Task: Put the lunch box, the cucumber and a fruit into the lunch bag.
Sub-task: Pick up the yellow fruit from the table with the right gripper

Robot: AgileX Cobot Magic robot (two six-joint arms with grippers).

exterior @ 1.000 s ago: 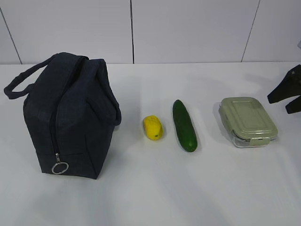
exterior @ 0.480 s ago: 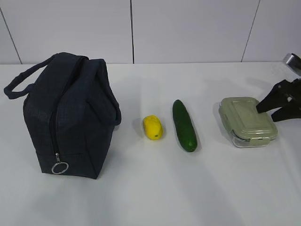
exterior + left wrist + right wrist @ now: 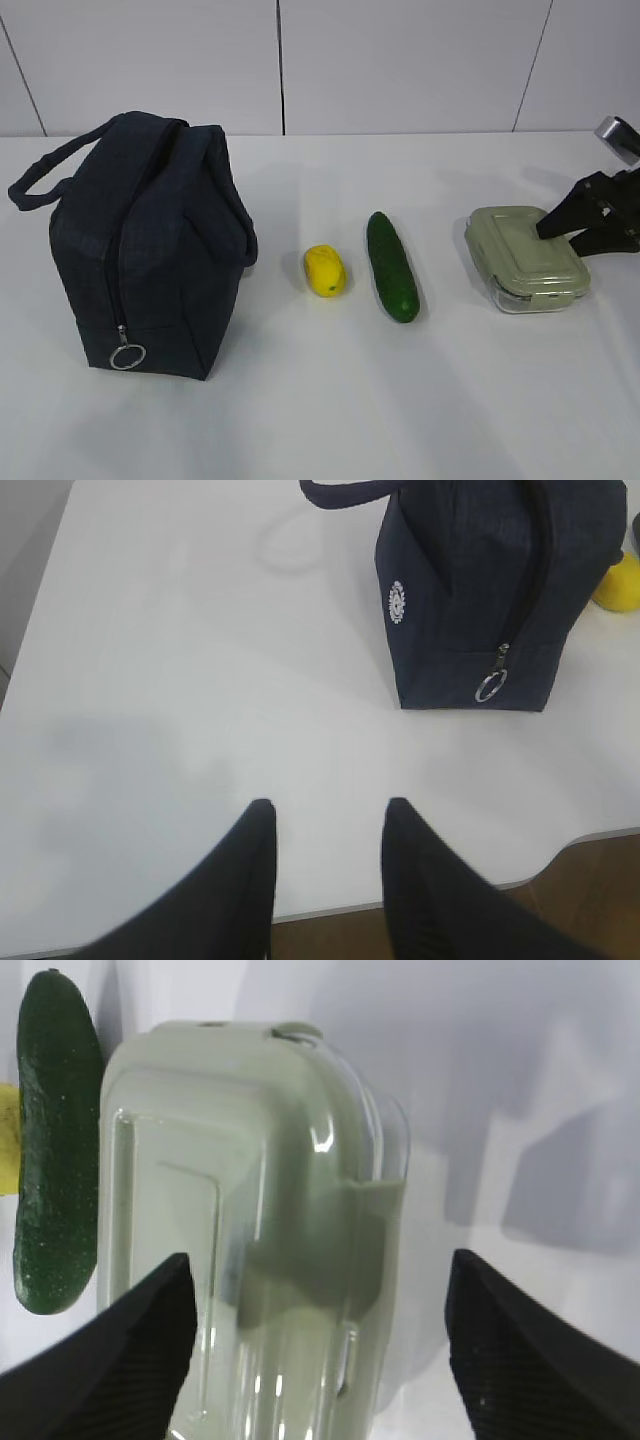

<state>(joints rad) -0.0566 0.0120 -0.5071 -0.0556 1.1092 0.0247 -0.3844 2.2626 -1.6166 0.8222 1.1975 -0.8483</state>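
At the lunch box [image 3: 250,1250], the right gripper [image 3: 315,1345] has its fingers [image 3: 130,1350] spread wide, empty, one over the lid, one off the right long side; in the right wrist view the box's long axis runs 12 to 6 between them. Judged: right arm is nearer. Left gripper [image 3: 325,865]: fingers part open, holding nothing, over bare table [image 3: 180,680]; lunch bag [image 3: 470,590] lies at its 1 o'clock, unzipped. Exterior view, from the box toward 9 o'clock: cucumber [image 3: 391,265], fruit [image 3: 325,270], bag. Count: 1 of each.
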